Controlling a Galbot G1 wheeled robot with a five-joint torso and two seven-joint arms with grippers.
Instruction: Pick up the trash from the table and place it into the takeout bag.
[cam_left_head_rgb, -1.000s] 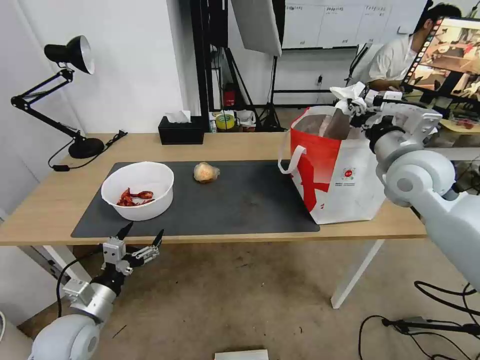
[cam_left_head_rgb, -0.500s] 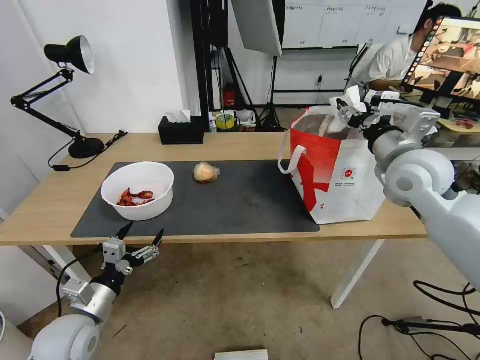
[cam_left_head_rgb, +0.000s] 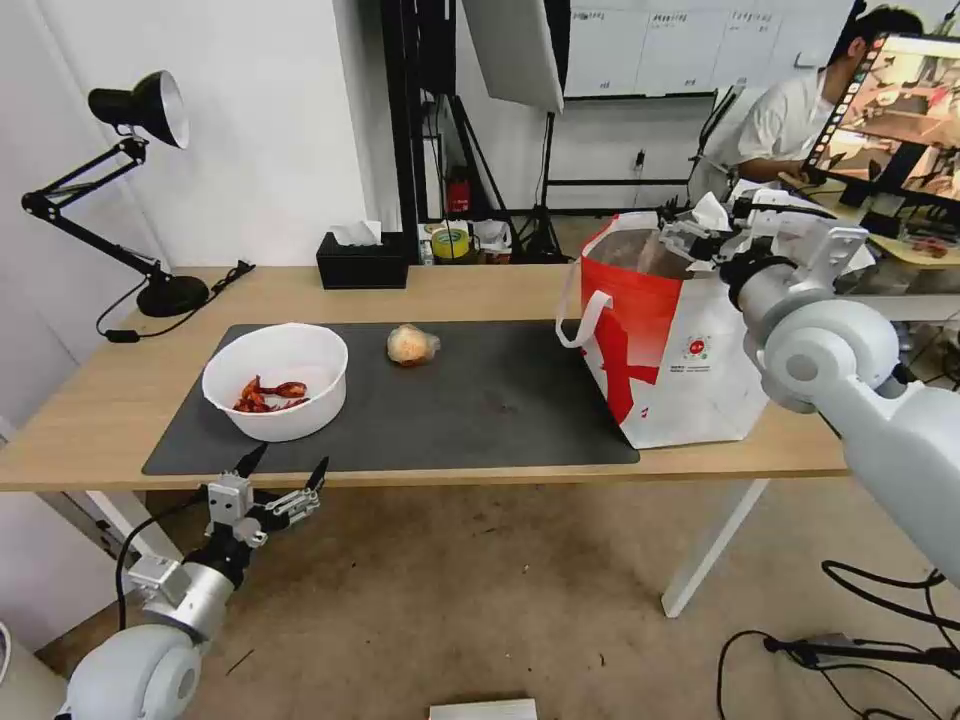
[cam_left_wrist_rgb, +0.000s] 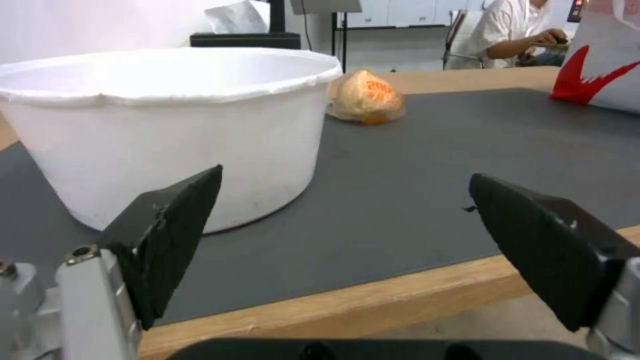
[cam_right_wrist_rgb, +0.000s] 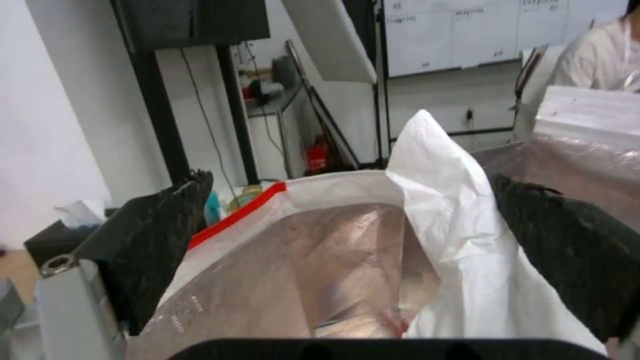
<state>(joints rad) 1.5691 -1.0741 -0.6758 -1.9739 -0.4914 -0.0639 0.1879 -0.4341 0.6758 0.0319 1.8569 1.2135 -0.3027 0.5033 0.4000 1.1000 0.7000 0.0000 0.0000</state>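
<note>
One wide-open right end effector over the takeout bag, crumpled white tissue seemingly loose between its fingers.

Left wrist view. The left gripper hangs at the near edge of the table, its two black fingers spread wide apart and holding nothing. Beyond them a white bowl stands on the dark grey mat. A plastic-wrapped orange lump lies just behind the bowl. A corner of the white-and-red bag rests on the mat, well apart from both.
</note>
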